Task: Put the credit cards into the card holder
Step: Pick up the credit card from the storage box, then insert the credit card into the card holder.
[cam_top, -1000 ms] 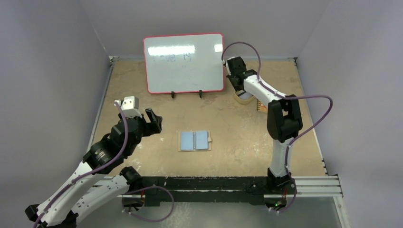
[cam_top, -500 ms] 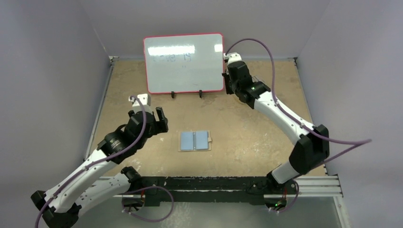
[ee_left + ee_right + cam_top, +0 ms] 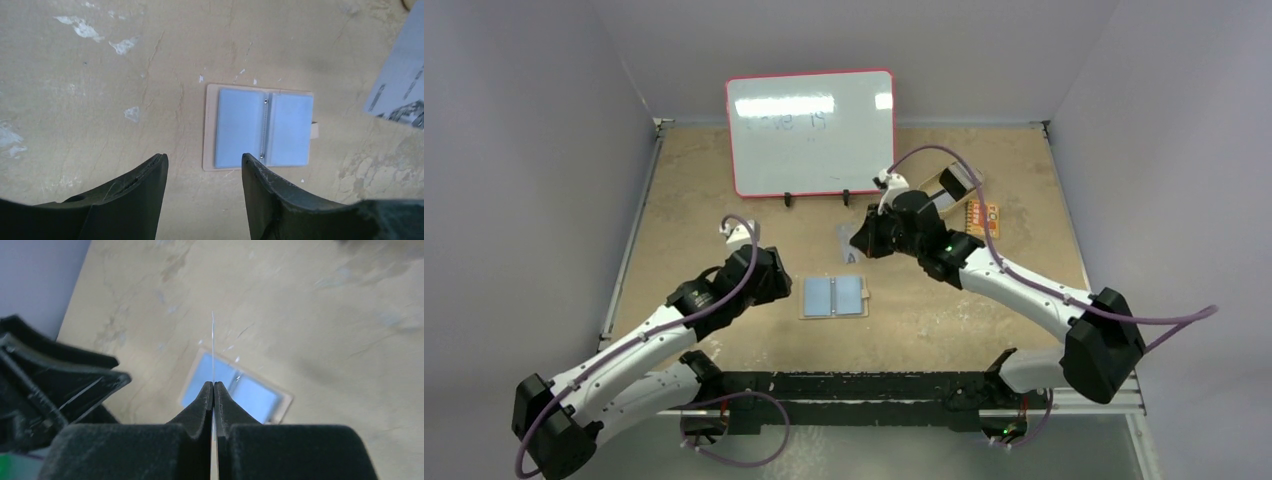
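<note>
Card holder (image 3: 834,296) is lying open and flat near the middle of the table (image 3: 704,200), its two pale blue clear sleeves facing up and its small tan tab projecting from the right edge; the left wrist view is showing the same spread (image 3: 258,128) with a riveted metal spine running down the fold. The left gripper (image 3: 779,285) is hovering just beside the holder's left edge, its jaws standing apart with nothing between them (image 3: 202,159). The right gripper (image 3: 861,243) is hanging above the table just behind the holder, its jaws pressing together on one credit card (image 3: 848,237); the right wrist view is catching this card edge-on as a thin pale line (image 3: 213,350) rising from the pinched fingertips (image 3: 213,385), with the open holder (image 3: 235,387) lying below. A whiteboard (image 3: 811,131) is standing at the far edge, and a tan dish (image 3: 972,178) is sitting at the far right.
</note>
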